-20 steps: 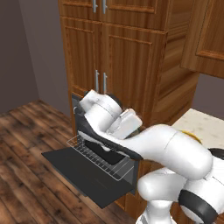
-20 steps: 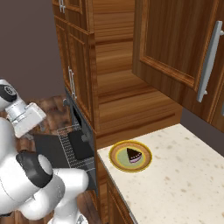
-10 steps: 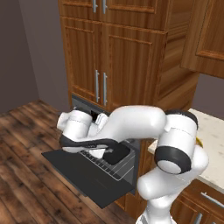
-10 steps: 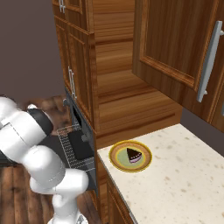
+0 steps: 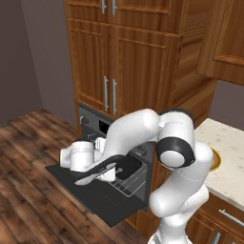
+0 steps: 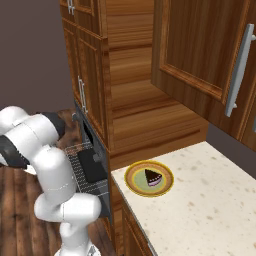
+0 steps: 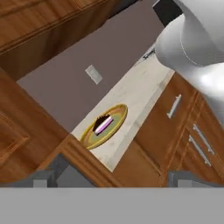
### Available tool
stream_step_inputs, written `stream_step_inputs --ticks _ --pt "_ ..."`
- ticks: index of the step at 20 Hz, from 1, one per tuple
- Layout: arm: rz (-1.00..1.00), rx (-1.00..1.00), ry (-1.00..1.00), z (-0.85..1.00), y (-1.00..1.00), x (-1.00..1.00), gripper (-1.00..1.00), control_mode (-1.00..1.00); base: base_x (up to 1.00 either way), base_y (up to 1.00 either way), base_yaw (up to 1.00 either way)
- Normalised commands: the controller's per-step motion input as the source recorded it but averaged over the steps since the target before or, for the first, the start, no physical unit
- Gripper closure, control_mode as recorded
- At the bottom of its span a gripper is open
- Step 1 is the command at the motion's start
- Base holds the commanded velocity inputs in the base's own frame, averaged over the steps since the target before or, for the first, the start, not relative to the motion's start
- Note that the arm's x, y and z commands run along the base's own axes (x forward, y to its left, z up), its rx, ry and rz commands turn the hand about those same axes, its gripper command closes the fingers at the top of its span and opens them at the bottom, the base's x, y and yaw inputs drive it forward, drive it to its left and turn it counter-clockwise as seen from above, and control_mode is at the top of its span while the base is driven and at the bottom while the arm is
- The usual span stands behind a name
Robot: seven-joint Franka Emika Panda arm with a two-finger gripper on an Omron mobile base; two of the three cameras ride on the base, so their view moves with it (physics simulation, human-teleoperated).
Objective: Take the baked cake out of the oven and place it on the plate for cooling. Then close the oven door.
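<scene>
Gripper: we see the gripper (image 5: 101, 143) low at the oven front, above the door; jaws spread wide, nothing between them.
Door: the oven door (image 5: 90, 193) lies dropped flat, fully open, with the arm stretched over it.
Oven: the oven (image 5: 102, 126) stands open; a wire rack (image 6: 82, 167) is drawn out with a black tray (image 6: 92, 165) on it.
Plate: the plate (image 6: 149, 178) sits on the counter (image 6: 210, 200) just beside the oven cabinet.
Cake: the cake (image 6: 153, 177) rests on the plate, well apart from the gripper; the hand view shows the same.
Step in hand: we judge the cake transfer done and the door closing not yet begun.
Next move: we judge the gripper must get under the door's front edge or handle and swing it up; the drawn-out rack may block closing.
</scene>
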Motion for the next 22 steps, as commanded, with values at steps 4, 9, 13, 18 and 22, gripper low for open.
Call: stream_step_inputs --ticks 4,9,13,18,22 --pt "0.13 0.0 0.32 -0.5 0.0 0.83 -1.0 -1.0 0.0 0.0 0.0" --pt "0.11 0.05 0.29 -0.76 0.21 0.26 -1.0 -1.0 0.0 0.0 0.0" --pt "0.02 0.12 0.19 -0.88 0.28 0.09 -1.0 -1.0 0.0 0.0 0.0" --pt "0.0 0.07 0.03 -0.57 0.04 0.48 -1.0 -1.0 0.0 0.0 0.0" --pt "-0.01 0.01 -0.01 -0.42 0.05 0.58 -1.0 -1.0 0.0 0.0 0.0"
